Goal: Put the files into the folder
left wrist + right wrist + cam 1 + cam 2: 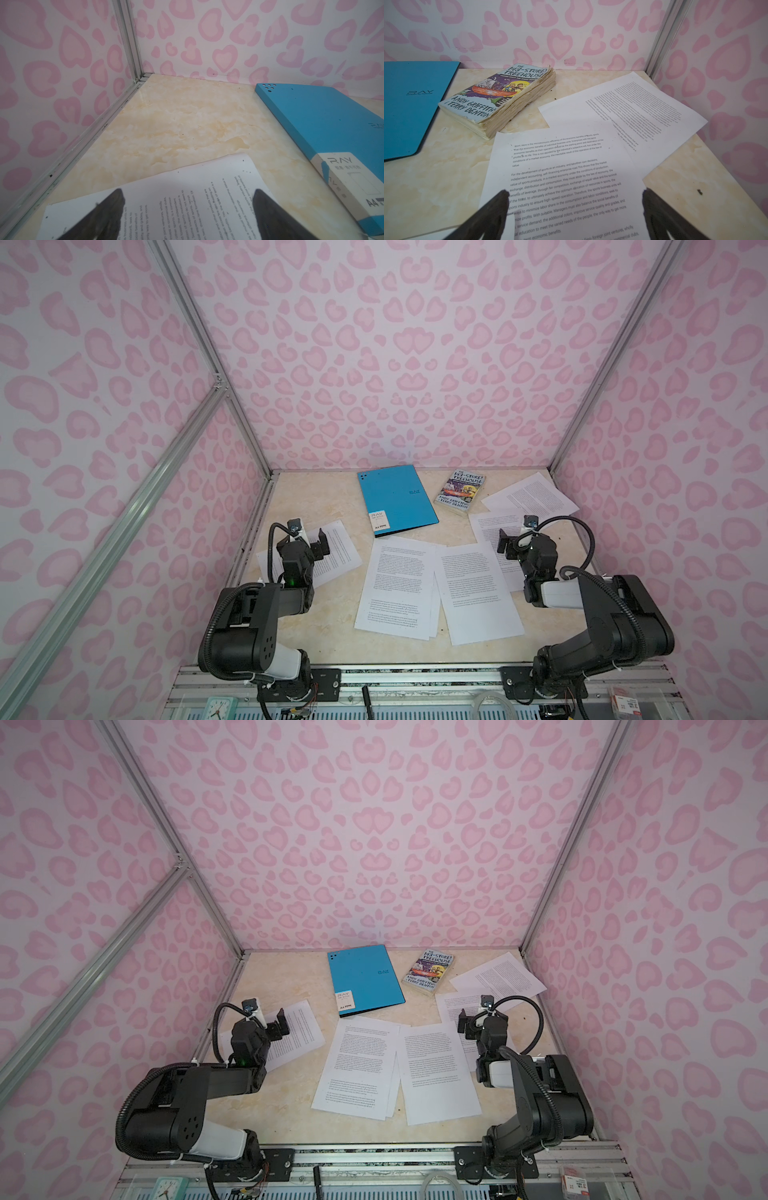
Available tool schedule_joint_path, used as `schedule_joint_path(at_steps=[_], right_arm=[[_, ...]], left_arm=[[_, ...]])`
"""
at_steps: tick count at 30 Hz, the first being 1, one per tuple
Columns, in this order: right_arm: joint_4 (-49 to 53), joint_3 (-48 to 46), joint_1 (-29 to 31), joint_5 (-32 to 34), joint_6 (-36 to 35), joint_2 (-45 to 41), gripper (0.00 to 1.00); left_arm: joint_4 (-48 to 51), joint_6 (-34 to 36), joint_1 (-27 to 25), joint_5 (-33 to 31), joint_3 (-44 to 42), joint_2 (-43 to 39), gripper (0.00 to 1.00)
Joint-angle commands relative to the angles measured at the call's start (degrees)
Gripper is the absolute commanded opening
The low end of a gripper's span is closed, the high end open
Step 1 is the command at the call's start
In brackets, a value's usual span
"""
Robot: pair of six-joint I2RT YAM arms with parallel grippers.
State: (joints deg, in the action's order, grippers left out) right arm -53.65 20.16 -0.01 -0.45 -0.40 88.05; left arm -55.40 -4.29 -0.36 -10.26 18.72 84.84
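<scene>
Folder shut at 12 o'clock, files all loose on table; left pincer, right pincer gape empty. Nothing filed.

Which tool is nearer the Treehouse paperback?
Right. Right tool hovers over a sheet close beside the paperback; left tool is on the far side of the blue folder.

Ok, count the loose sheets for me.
6 sheets: one below the left gripper, two overlapping at centre, one beside them, one below the right gripper, one far right. More may hide underneath.
</scene>
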Motion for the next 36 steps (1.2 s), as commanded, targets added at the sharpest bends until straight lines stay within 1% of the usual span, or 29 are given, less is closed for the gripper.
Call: schedule_joint_path(at_steps=[1,3,5,7,8,10,12,13,14,16,17,18,19,20,21,22,23,24,25,26,27,30,31,33,36], right_arm=[[-0.14,0.15,0.03,0.45,0.40,0.02,1.00],[-0.87,-0.44,0.09,0.01,-0.31,-0.31,1.00],[-4.24,-2.72,0.76,1.49,-0.58,-1.26,1.00],[-9.44,-6.73,1.92,7.06,0.06,-4.36,1.00],[-10.65,-8.74,3.52,11.57,-0.03,-7.25,1.00],[-7.12,-8.71,6.47,16.28,-2.06,-12.22,1.00],[1.11,-6.03,9.39,18.79,-3.88,-18.09,1.00],[6.87,-4.09,10.27,18.80,-3.18,-21.53,1.00],[12.53,-1.86,10.38,18.98,-0.51,-24.39,1.00],[24.95,3.15,10.25,21.79,8.70,-28.10,1.00],[31.42,6.19,9.90,20.84,12.28,-29.12,1.00],[34.19,7.64,9.56,19.29,15.01,-29.33,1.00],[34.45,8.23,9.10,18.42,18.22,-29.13,1.00],[34.78,8.48,8.57,18.04,24.09,-28.84,1.00],[34.96,8.55,7.97,16.74,28.02,-28.58,1.00],[35.59,8.41,7.23,15.49,33.48,-28.19,1.00],[36.23,8.32,6.58,13.85,36.46,-27.95,1.00],[36.82,8.40,5.61,9.34,37.60,-27.86,1.00],[36.99,8.51,5.20,5.70,37.19,-28.04,1.00],[38.18,8.66,5.24,3.17,36.28,-28.51,1.00],[39.26,8.54,5.99,2.64,37.01,-29.10,1.00],[41.66,8.23,8.03,-0.76,37.89,-30.58,1.00],[41.99,8.10,8.98,-1.66,38.06,-30.86,1.00],[41.35,7.65,11.26,-4.30,37.26,-30.79,1.00],[37.93,6.39,14.80,-5.52,36.92,-29.77,0.99]], left_arm=[[-1.12,0.60,0.10,0.42,0.11,-0.24,0.97],[-1.12,0.52,0.18,0.48,0.18,-0.23,0.97],[-1.29,0.54,0.18,0.59,-0.08,-0.29,0.97],[-1.31,0.38,0.36,0.84,-0.08,-0.40,0.97],[-1.44,0.34,0.36,0.86,-0.19,-0.43,0.97],[-1.31,0.14,0.68,1.57,-0.02,-0.37,0.97],[-1.68,-0.01,1.10,2.24,-0.44,-0.76,0.97],[-0.75,-0.85,0.90,-0.69,-0.15,-1.68,0.97],[2.92,-2.21,0.65,-5.01,1.03,-3.62,0.97],[13.57,-3.81,0.57,-9.72,5.43,-7.75,0.97],[22.82,-5.18,0.37,-11.26,9.19,-10.21,0.97],[31.54,-9.47,0.27,-13.19,13.17,-12.32,0.97],[39.73,-14.74,0.19,-14.41,16.31,-13.87,0.97],[48.38,-20.77,0.18,-13.34,19.85,-15.40,0.97],[52.97,-24.07,0.03,-10.68,22.03,-16.46,0.97],[55.69,-29.17,-0.43,-8.65,23.07,-17.77,0.97],[57.91,-34.53,-0.47,-5.71,22.92,-19.15,0.97],[58.51,-38.30,-0.42,1.24,22.10,-20.77,0.97],[58.16,-40.87,-0.87,7.76,21.09,-22.44,0.97],[58.25,-44.04,-2.81,10.72,20.12,-24.06,0.97],[57.50,-46.54,-5.54,11.36,18.87,-25.77,0.97],[53.30,-53.64,-17.57,8.39,15.90,-28.39,0.97],[51.84,-55.71,-20.09,7.94,15.20,-28.18,0.97],[45.85,-62.01,-24.96,6.98,11.81,-26.63,0.97],[37.40,-68.37,-29.46,5.49,9.93,-21.79,0.96]])
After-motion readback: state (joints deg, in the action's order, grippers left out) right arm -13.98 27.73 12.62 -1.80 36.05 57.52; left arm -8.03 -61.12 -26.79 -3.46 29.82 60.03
